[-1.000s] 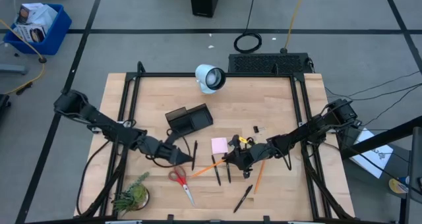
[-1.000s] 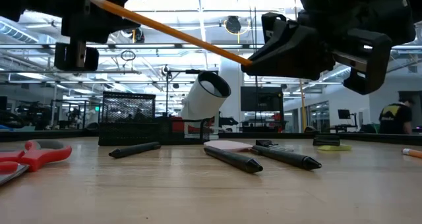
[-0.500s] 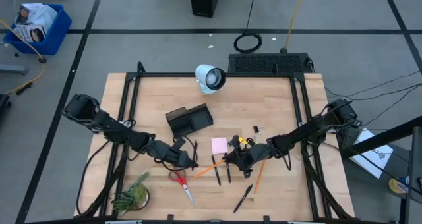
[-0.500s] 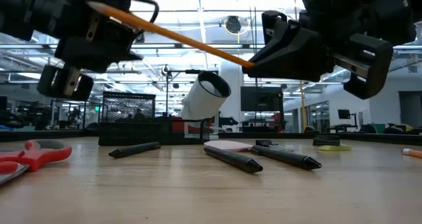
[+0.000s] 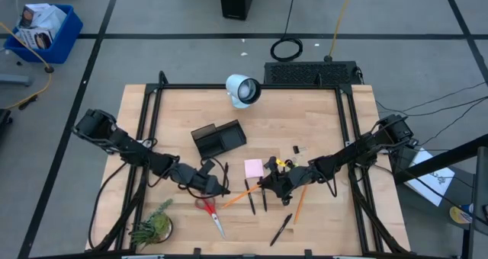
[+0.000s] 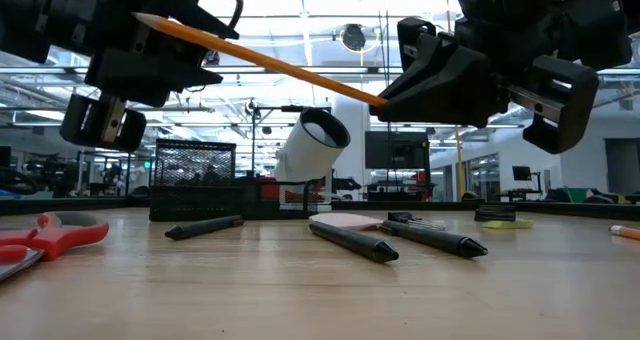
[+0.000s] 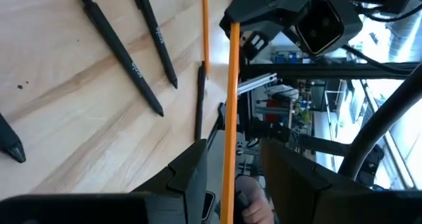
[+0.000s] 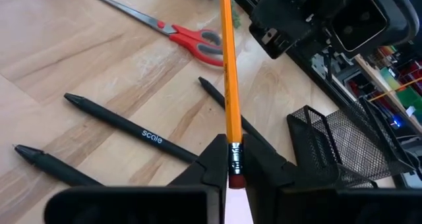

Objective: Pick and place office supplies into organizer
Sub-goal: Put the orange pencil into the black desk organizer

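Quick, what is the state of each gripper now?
Left gripper: open, fingers either side of the pencil, not clamped.
Right gripper: shut on the pencil's eraser end.

— Far side of the wooden table (image 5: pixel 305 129), well beyond the left claw (image 5: pixel 219 190)?
— White lamp-like cylinder (image 5: pixel 243 90), tilted, open end raised. Farther still, off to the right: black grille box (image 5: pixel 311 73).
— Nearer that claw?
— Green plant (image 5: pixel 152 227), close by, toward the front left corner.
— Floor?
— Blue bin (image 5: pixel 42 29), far off left. Coiled black cable (image 5: pixel 287 49), just past the grille box.
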Available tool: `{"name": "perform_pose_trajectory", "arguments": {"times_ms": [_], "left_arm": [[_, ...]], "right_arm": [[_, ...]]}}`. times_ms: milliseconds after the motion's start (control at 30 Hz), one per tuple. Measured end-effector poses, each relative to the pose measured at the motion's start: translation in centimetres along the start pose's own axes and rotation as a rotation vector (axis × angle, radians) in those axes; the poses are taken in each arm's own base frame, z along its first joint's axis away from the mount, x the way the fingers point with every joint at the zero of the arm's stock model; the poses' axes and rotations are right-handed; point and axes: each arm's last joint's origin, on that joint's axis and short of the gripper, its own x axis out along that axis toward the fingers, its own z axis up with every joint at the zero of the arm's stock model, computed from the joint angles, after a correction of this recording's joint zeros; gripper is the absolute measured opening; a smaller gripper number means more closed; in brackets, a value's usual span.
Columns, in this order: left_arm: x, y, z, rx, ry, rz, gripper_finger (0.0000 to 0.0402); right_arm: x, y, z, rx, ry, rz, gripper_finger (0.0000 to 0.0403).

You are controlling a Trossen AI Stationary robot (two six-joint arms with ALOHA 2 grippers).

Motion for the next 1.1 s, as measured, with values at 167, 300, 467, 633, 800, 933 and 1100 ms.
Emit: {"name": "perform_pose_trajectory", "arguments": {"times_ms": [167, 300, 467, 633, 800, 933, 1100], "left_arm": [[0.0, 0.1, -0.1, -0.012, 0.002, 0.012, 0.0145], [0.4, -0.6, -0.3, -0.007, 0.0, -0.009, 0.0145], [2.3, -1.1, -0.8, 0.016, 0.052, 0.003, 0.0145], [4.5, -0.9, -1.3, 0.026, 0.126, 0.024, 0.0145], [5.2, -0.6, -1.4, 0.033, 0.148, 0.039, 0.0145], [5.2, -0.7, -1.4, 0.034, 0.156, 0.031, 0.0145], [5.2, -0.7, -1.4, 0.036, 0.165, 0.033, 0.0145]], "right_arm": [[0.0, -0.1, 0.0, -0.017, -0.003, -0.009, 0.0023], [0.0, -0.2, 0.0, -0.037, 0.012, -0.028, 0.0026], [0.0, -0.2, 0.1, -0.042, 0.001, -0.037, 0.0024], [0.0, -0.2, 0.1, -0.04, 0.0, -0.038, 0.0025], [0.0, -0.2, 0.0, -0.041, 0.006, -0.032, 0.0026], [0.0, 0.0, -0.1, -0.045, 0.019, -0.016, 0.0023], [-0.1, 0.3, 0.1, -0.049, 0.011, -0.003, 0.0027]]}}
